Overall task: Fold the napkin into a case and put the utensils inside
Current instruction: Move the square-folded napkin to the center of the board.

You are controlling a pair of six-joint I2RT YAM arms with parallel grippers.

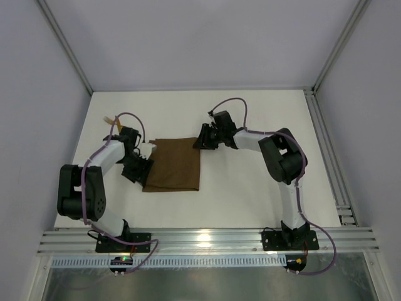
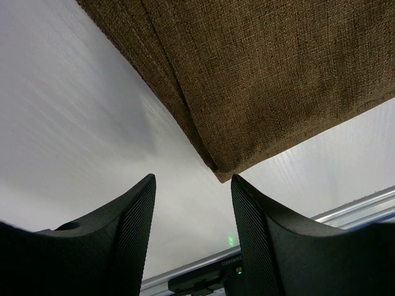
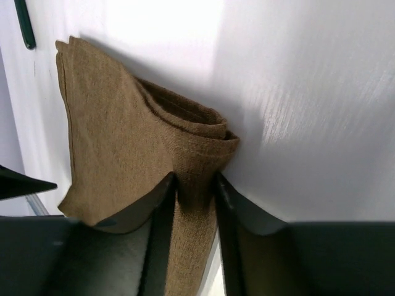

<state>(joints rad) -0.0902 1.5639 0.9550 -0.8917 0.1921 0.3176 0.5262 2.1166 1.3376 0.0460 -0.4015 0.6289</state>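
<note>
The dark-brown napkin (image 1: pixel 174 164) lies folded into a rough rectangle mid-table. My right gripper (image 1: pixel 202 139) is at its far right corner. In the right wrist view the gripper (image 3: pixel 195 182) is shut on a bunched fold of the napkin (image 3: pixel 117 148). My left gripper (image 1: pixel 139 168) is at the napkin's left edge, open and empty. In the left wrist view the gripper (image 2: pixel 193 185) has a napkin corner (image 2: pixel 259 80) just ahead of its right finger. A gold-coloured utensil head (image 1: pixel 111 119) shows beside the left arm. A thin dark handle (image 3: pixel 24 24) shows at the right wrist view's top left.
Aluminium rails run along the near edge (image 1: pixel 207 238) and the right side (image 1: pixel 326 150) of the white table. Grey walls enclose the left, far and right sides.
</note>
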